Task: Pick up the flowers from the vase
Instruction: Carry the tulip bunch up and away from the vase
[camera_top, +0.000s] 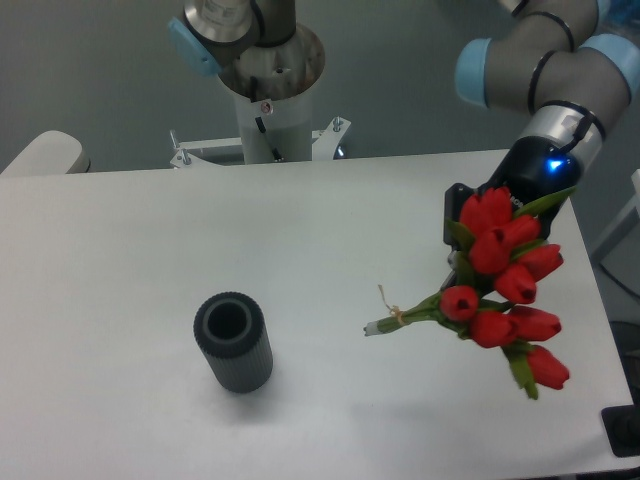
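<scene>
the gripper (462, 240) is sitting behind the flowers (503, 290), jaw state not discernible, while the bunch is hanging out of and well right of the vase (233, 342), so a weak hold is risking a drop.

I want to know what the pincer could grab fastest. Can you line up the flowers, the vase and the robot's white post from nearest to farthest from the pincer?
1. The flowers: right at the pincer, on the table's right side.
2. The vase: on the table, front left.
3. The robot's white post: behind the table's back edge, to the left.
The vase is clearly nearer than the post.
</scene>
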